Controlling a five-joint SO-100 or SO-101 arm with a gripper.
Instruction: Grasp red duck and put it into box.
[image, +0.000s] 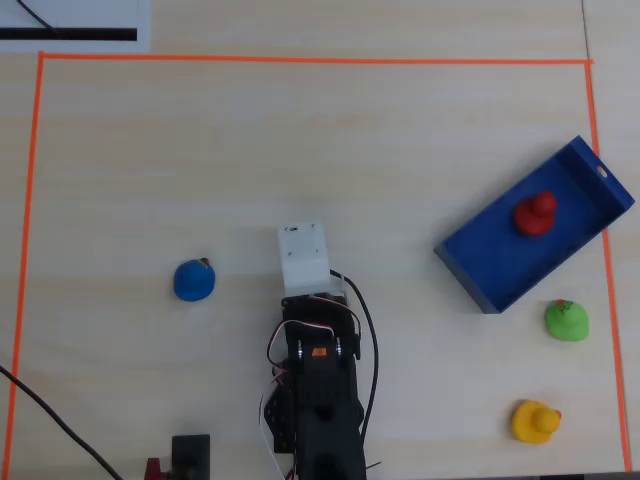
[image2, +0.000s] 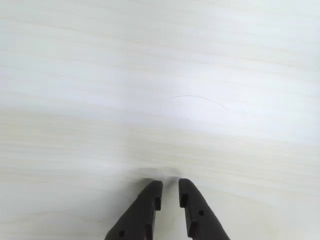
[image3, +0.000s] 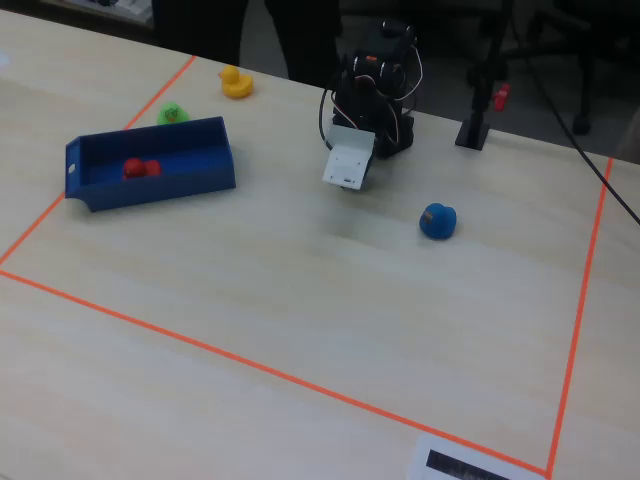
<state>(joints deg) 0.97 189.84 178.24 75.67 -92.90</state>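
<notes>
The red duck (image: 534, 213) is seen lying inside the blue box (image: 497, 275), near the middle of the box in the overhead view; in the fixed view the same duck (image3: 139, 168) sits on the box floor near its middle, away from the corner with the small hole. The box (image3: 200, 175) rests at an angle on the pale wooden table (image: 300, 150), across the orange tape border (image: 300, 60).

The arm is folded back near the bottom centre of the overhead view, well apart from the box. In the wrist view the gripper (image2: 170, 192) is shown with its two dark fingers nearly together, a narrow gap between the tips and nothing held; only bare table lies below it.

A green duck (image: 567, 320) stands just beside the box's near right side, a yellow duck (image: 535, 421) nearer still, and a blue duck (image: 194, 280) to the arm's left in the overhead view.
</notes>
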